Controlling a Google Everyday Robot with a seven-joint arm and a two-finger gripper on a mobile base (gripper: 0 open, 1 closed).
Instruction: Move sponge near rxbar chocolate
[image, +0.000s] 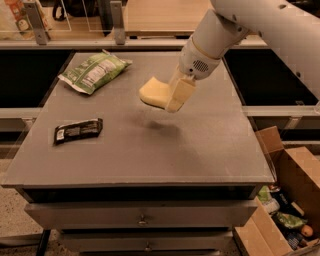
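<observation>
Hanging above the flat grey table (210, 150), the pale-fingered two-finger gripper (171, 101) on the white arm is seen closed around the pale yellow soft foam sponge (152, 92), which is held clear of the surface (a faint shadow is cast just below it). The sponge juts out from the gripper toward the view's left. Well apart from the gripper, lower and to the view's left, the slim black wrapped rxbar chocolate (78, 131) with a white label is laid flat on the table. Above and left of the gripper, a green snack bag (95, 71) is laid. An open cardboard box (285, 200) is seen on the floor, low to the gripper's right.
</observation>
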